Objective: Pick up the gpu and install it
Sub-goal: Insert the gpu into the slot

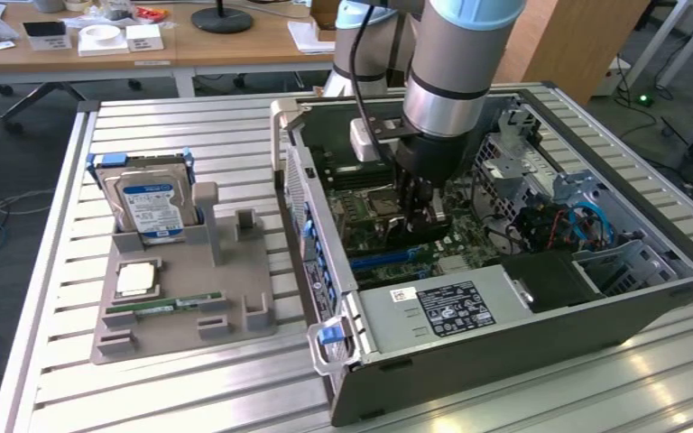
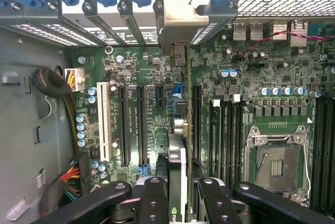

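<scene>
The pick-up is done: the gripper (image 1: 425, 212) is down inside the open computer case (image 1: 540, 352), and its fingers (image 2: 153, 198) are clamped on the gpu (image 2: 178, 164). The gpu stands on edge between them over the motherboard (image 2: 261, 77). It lines up with one of the long slots, and its metal bracket (image 2: 180, 17) meets the slot openings in the rear wall. I cannot tell whether it is pressed fully home, so I judge the install nearly done, the card not yet let go. At 9 o'clock from the case, a grey tray (image 1: 172, 334) holds the hard drive (image 1: 148, 206) and RAM stick (image 1: 160, 308).
</scene>
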`<state>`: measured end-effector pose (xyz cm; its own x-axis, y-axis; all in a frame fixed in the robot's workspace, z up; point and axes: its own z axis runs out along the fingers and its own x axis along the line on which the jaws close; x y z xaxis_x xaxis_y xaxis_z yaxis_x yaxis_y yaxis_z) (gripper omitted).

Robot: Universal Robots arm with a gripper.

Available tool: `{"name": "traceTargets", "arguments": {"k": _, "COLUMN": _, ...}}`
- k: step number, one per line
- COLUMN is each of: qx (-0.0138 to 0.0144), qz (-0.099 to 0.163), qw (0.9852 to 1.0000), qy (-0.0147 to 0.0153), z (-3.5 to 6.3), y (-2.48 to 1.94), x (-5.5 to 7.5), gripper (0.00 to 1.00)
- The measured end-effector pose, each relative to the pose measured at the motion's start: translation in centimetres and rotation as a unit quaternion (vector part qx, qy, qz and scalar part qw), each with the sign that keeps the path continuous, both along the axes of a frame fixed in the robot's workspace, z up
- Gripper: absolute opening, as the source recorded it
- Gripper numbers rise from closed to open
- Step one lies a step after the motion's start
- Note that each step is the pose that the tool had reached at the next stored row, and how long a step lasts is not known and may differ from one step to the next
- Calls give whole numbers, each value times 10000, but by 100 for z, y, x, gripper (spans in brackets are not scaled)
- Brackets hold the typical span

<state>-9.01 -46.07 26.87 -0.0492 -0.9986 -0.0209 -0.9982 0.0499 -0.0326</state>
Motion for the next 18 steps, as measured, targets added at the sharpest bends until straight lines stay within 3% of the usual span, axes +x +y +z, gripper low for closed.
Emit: {"name": "traceTargets", "arguments": {"k": 18, "qx": 0, "qz": 1, "qw": 10000, "qy": 0, "z": -44, "y": -3, "x": -59, "gripper": 27}}
